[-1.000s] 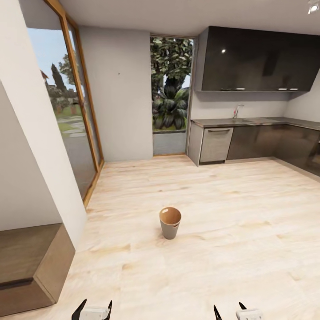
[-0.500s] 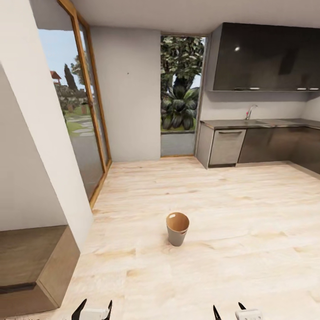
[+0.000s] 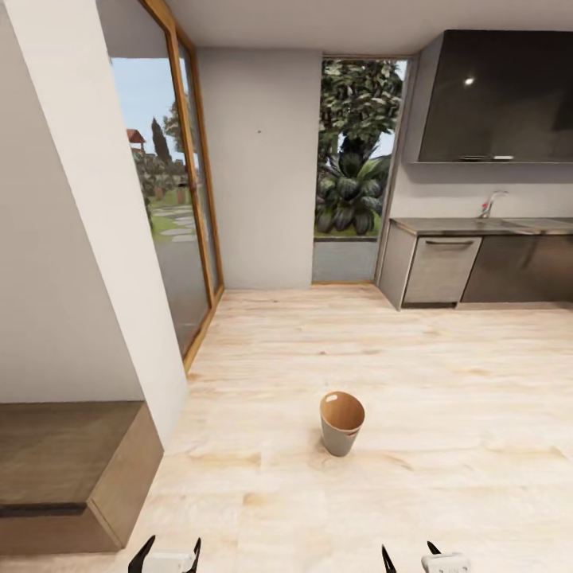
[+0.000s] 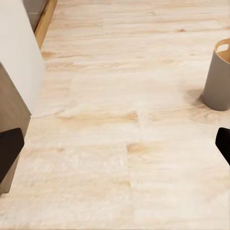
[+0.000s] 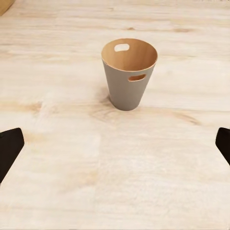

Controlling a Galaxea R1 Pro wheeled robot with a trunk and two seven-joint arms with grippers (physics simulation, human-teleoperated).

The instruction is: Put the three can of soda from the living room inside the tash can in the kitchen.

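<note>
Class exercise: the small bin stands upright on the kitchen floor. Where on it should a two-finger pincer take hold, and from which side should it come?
Grip the rim of the bin, coming down from above, probably at a handle cutout. The bin is upright with its mouth open, so one finger can go inside and one outside the thin wall. The tapered body looks too wide to span.

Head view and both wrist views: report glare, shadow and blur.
Head view: a glare spot on the dark wall cupboards, straight lines bowed towards the edges. Right wrist view: the trash can is sharp and casts a soft shadow. Left wrist view: dark fingers blurred at the edges.
</note>
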